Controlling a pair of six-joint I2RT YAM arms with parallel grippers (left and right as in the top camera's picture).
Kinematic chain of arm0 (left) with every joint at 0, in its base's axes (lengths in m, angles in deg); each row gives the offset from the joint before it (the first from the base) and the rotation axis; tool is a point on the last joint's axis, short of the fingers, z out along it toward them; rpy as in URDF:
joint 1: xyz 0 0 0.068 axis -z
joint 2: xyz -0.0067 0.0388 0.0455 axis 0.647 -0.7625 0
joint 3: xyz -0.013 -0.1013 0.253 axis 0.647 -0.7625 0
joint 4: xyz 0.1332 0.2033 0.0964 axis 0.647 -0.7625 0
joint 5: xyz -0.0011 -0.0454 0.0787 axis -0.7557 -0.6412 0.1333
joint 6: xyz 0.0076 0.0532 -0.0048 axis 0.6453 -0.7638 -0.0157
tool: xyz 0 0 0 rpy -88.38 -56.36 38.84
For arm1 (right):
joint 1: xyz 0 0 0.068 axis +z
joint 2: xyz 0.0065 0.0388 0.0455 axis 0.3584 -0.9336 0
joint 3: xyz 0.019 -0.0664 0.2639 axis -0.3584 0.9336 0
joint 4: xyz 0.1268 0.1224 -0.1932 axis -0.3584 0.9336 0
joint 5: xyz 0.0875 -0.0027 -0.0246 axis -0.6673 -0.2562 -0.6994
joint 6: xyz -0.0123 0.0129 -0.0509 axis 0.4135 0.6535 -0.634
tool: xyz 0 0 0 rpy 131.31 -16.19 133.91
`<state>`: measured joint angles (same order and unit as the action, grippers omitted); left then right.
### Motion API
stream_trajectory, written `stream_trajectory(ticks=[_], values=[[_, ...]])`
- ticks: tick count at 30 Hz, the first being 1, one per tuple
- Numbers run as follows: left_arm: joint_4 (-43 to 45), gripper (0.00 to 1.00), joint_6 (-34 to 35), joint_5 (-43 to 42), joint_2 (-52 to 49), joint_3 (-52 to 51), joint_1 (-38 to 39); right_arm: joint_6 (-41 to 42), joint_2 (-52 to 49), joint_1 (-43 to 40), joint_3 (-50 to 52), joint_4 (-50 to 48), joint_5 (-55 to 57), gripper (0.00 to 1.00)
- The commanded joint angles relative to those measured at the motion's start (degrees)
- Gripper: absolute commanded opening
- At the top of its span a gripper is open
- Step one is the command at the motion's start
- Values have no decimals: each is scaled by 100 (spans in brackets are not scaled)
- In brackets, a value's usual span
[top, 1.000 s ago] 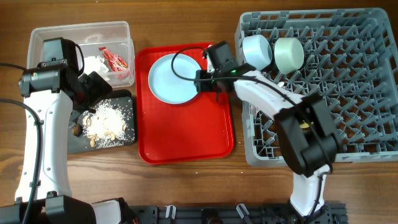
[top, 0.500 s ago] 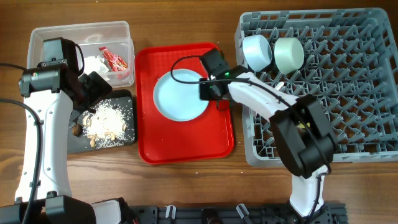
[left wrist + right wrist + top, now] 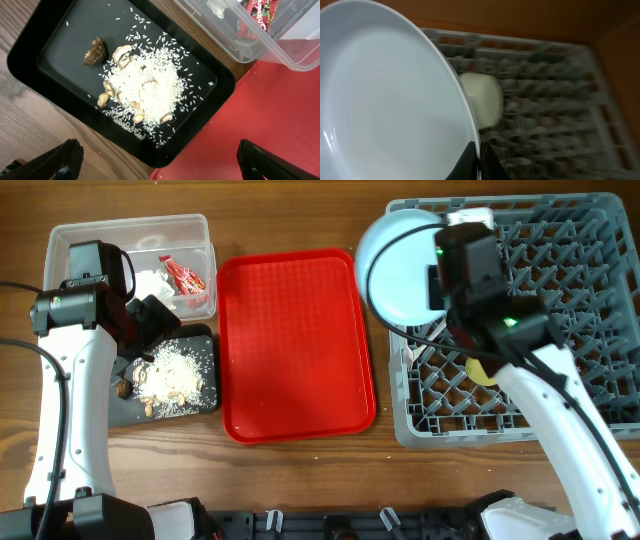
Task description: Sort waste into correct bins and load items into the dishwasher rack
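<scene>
- Plate, pale blue and round (image 3: 400, 265), pinched at its rim by right gripper (image 3: 479, 161), held over corner of large grey plastic grid rack (image 3: 570, 300) nearest flat red tray (image 3: 295, 350).
- Left gripper (image 3: 160, 162) spread wide, above shallow black rectangular tray (image 3: 60, 30) holding beige-white food scraps (image 3: 145, 95).
- Red crinkled wrapper (image 3: 185, 276) and crumpled white tissue (image 3: 150, 283) lie in clear plastic tub (image 3: 60, 240).

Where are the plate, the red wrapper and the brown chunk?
pale blue plate (image 3: 400, 270), overhead view, its face.
red snack wrapper (image 3: 186, 276), overhead view, its middle.
brown chunk (image 3: 95, 51), left wrist view, its top.
</scene>
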<state>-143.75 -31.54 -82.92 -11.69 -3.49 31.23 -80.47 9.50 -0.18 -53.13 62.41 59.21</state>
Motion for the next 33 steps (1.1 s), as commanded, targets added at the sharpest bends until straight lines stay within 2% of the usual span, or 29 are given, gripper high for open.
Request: stream_trajectory(ticks=[1,3,11,19,28,29,30,31,32,33], values=[[4,100,57,52,33,15,-20,-796,203,-98,-28,181,1915,4],[2,100,57,52,33,15,-20,-826,177,-98,-7,439,2577,4],[2,100,57,52,33,15,-20,-334,131,-98,680,634,2601,4],[0,100,59,50,33,15,-20,-63,129,-96,1025,544,1718,4],[-22,100,59,50,33,15,-20,83,103,-96,1025,573,1574,5],[-22,100,59,50,33,15,-20,85,103,-96,1025,570,1563,11],[-22,100,59,50,33,15,-20,79,103,-96,1025,568,1480,26],[-22,100,57,50,33,15,-20,72,103,-96,1025,573,1344,52],[-22,100,59,50,33,15,-20,61,103,-96,1025,573,1169,82],[-22,100,59,50,33,15,-20,61,103,-96,1023,568,1054,90]])
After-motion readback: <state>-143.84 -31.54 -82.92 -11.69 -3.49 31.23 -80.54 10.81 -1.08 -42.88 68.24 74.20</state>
